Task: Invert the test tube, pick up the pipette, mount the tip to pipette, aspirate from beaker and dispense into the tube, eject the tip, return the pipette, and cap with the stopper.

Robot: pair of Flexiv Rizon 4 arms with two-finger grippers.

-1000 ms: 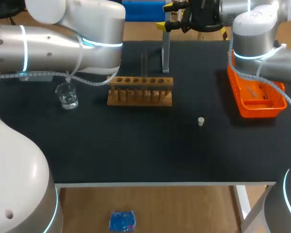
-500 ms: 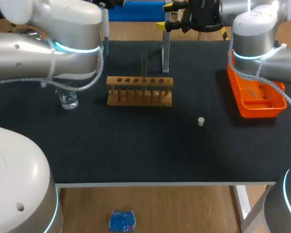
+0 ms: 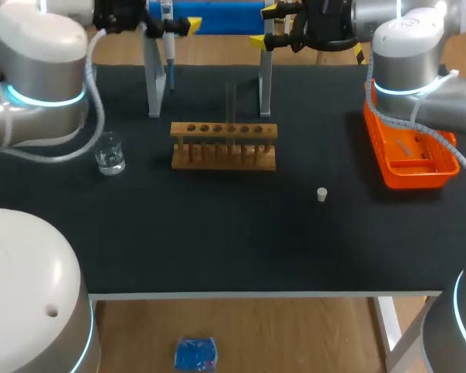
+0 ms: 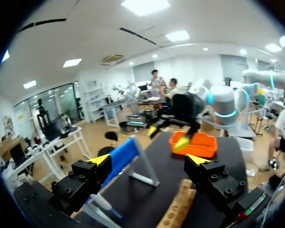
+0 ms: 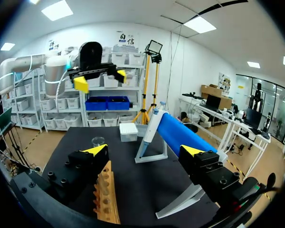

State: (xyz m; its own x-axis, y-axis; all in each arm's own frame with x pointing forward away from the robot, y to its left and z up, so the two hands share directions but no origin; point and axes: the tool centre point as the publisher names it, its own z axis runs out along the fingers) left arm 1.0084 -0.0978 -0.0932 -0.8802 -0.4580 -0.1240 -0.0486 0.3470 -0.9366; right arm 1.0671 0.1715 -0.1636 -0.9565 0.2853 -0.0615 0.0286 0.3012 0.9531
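Counting one rack (image 3: 224,145), one beaker (image 3: 109,153) at its 9 o'clock, one stopper (image 3: 322,194) at its 4 o'clock, one orange tray (image 3: 449,165). Left gripper (image 4: 149,164), right gripper (image 5: 145,151): jaws wide.

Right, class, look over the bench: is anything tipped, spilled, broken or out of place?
Nothing stands out. The beaker stands upright with no spill around it, the test tube stands straight in the wooden rack, and the stopper sits alone on the table, apart from the orange tray.

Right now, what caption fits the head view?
Left hand and right hand open at the far edge; rack, beaker, stopper untouched.
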